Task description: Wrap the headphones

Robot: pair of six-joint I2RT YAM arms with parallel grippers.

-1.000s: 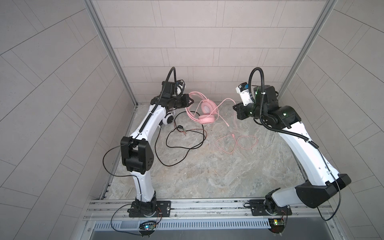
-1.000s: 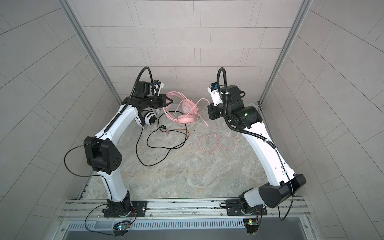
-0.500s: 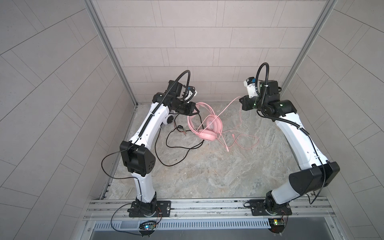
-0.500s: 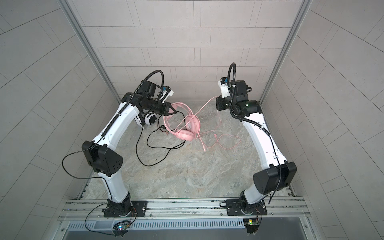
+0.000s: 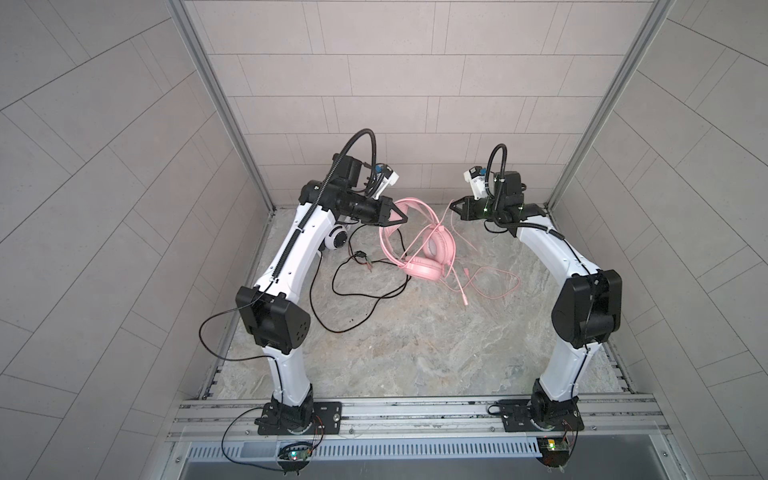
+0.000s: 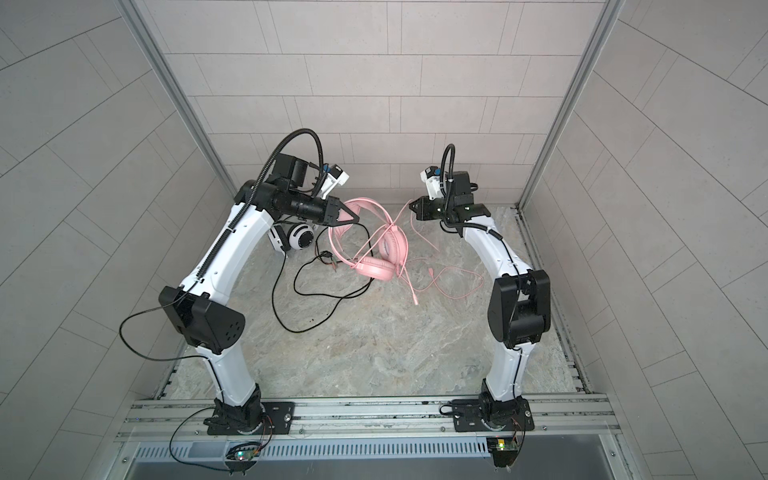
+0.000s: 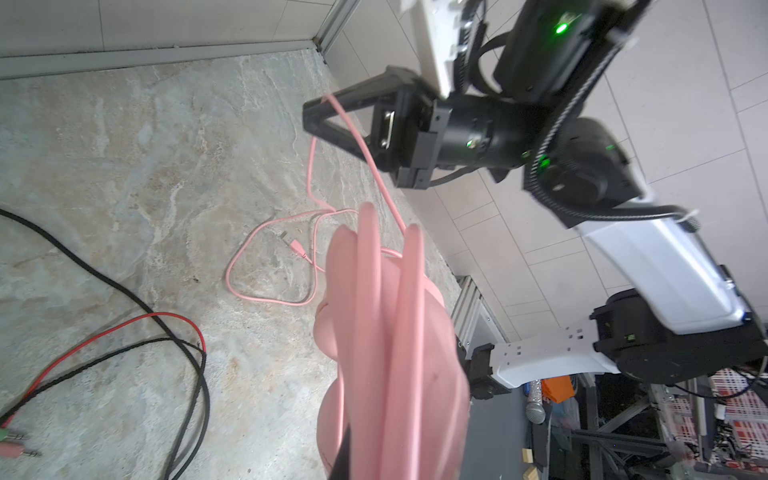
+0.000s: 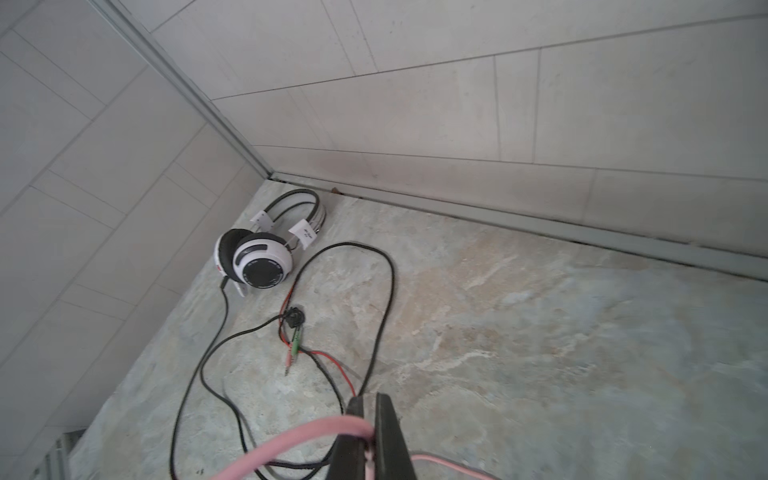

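1. Right wrist view, nearest: my right hand [image 8: 370,415] was clamped shut on the thin pink cable [image 8: 291,436].
2. Beyond it, the black cable [image 8: 388,291] lay in loose loops on the worktop [image 8: 540,332], its plugs [image 8: 294,347] among them.
3. Farthest, the white-and-black headphones [image 8: 257,257] lay in the corner, close to the wall [image 8: 124,166].
4. Left wrist view: the pink headphones [image 7: 386,353] hung close in front; beyond, slack pink cable lay looped on the worktop, and one strand ran straight up to my right hand.
5. In both top views, my left hand [image 5: 402,217] gripped their headband [image 5: 415,205], closed on it, at the worktop's far middle.
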